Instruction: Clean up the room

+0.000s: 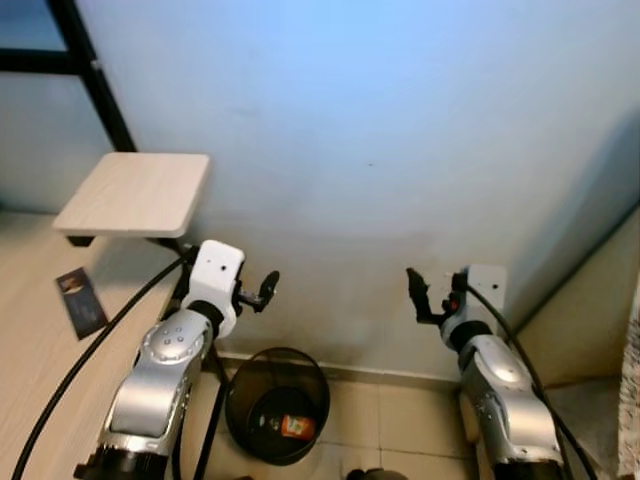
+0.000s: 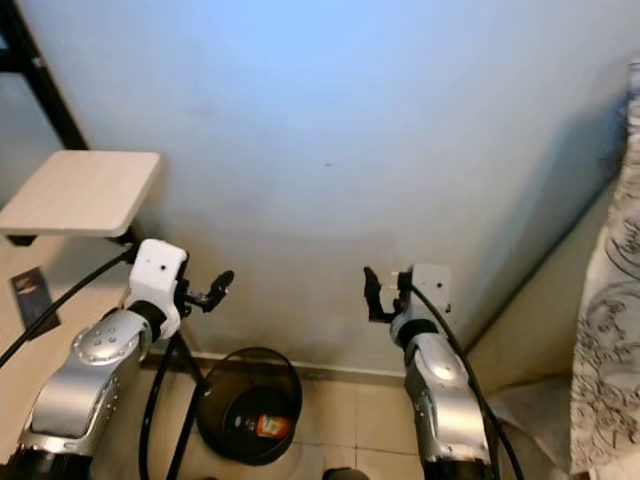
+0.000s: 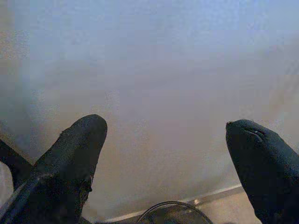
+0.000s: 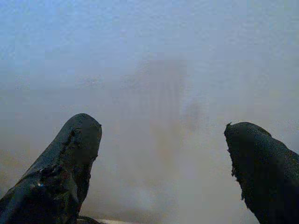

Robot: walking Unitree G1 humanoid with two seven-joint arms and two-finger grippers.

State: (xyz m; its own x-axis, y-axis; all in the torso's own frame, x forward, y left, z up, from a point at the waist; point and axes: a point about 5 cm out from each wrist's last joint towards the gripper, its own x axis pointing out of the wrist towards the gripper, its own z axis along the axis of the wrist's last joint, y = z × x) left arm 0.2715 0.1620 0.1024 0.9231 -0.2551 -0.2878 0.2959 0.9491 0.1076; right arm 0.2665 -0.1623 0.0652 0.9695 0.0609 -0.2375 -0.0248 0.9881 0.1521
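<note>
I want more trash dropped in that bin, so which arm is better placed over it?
Probably left: the left gripper hangs open almost above the bin, while the right gripper, also open, is off to its side.

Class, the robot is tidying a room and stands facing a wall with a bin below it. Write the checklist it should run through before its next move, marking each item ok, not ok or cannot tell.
1. Left gripper open and holding nothing: ok; the left wrist view shows its fingers spread apart with wall between them.
2. Right gripper open and holding nothing: ok, judged the same way from the right wrist view.
3. Waste bin upright, mouth open: ok; it stands on the floor tiles against the wall.
4. Room left in the bin: ok; a small red item lies at its bottom.
5. Further rubbish within reach: cannot tell.
6. Dark card on the wooden surface, rubbish or not: cannot tell.
</note>
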